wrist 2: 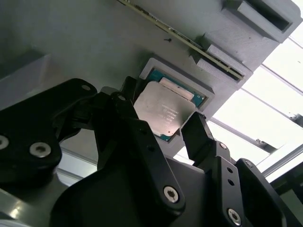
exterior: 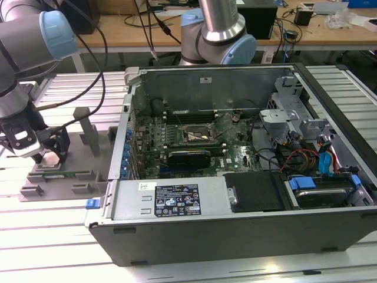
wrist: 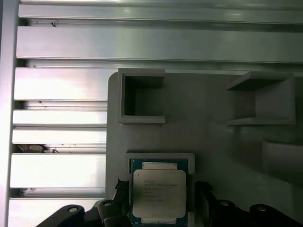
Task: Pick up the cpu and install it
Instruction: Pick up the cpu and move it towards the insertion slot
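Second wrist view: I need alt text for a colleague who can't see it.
The silvery cpu lies in a square pocket of the grey tray, with the black gripper open and one finger on either side of it. Whether they touch it cannot be told. Bright table slats show beyond the tray.

We find the arm (exterior: 26, 29) built of brushed silver-grey tubes, its rounded joints closed with pale blue caps (exterior: 58, 30). Thin black cables (exterior: 103, 53) loop loosely beside it in the exterior view. On its dark wrist sits a small pale plate (exterior: 22, 137). Our second wrist view shows the gripper (wrist 2: 163, 111) in matt black, made of blocky, angular links dotted with silver socket-head screws (wrist 2: 171, 193); its fingers (wrist 2: 199, 135) are flat and squared at the tips.
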Controlling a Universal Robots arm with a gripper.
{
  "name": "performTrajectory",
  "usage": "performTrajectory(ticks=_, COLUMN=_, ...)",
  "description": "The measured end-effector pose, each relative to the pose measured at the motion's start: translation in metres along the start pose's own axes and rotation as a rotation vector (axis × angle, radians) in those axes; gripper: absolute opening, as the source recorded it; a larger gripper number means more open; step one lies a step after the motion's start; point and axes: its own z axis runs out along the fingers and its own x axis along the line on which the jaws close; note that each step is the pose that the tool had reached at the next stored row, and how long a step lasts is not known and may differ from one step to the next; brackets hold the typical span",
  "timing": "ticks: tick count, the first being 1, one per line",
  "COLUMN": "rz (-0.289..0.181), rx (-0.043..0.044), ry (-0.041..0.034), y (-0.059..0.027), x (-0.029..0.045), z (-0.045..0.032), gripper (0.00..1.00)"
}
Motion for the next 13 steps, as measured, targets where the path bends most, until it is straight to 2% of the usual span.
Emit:
performTrajectory(ticks=2, rz=0.000, rx=0.0001, ry=0.0042, y=0.0000, x=0.0001, z=-0.0001, gripper=0.66)
performTrajectory(ticks=13, rz=0.010, rx=-0.0017, ry=0.0040, y=0.0034, x=0.0028, z=0.0010, gripper=0.66)
